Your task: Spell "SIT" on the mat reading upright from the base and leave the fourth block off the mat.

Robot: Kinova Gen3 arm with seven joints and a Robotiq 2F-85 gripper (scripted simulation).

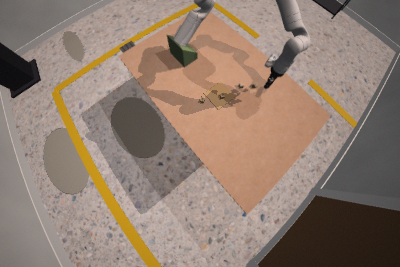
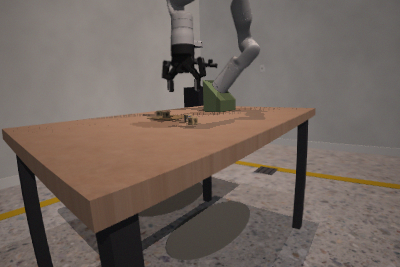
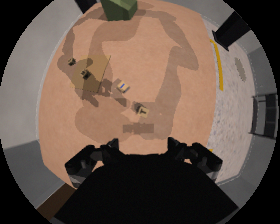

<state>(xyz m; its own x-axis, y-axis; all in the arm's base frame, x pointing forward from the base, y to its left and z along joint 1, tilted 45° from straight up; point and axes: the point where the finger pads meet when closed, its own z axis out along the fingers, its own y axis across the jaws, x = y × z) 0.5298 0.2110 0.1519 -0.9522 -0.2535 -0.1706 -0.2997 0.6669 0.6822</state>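
From left to right in the top view, one block [image 1: 202, 100] [image 3: 72, 61] sits just beside the thin mat [image 1: 216, 103] [image 2: 172, 118] [image 3: 96, 82] on the worktop [image 1: 270, 147] [image 2: 150, 147] [image 3: 192, 115]; a second block [image 1: 221, 96] [image 3: 85, 74] rests on it. A blue-marked block [image 1: 240, 86] [image 3: 123, 86] and a dark-marked block [image 1: 254, 86] [image 3: 143, 111] lie off the mat, near the end effector [image 1: 268, 85] [image 2: 184, 89] [image 3: 143, 143], which hovers above, fully open and empty.
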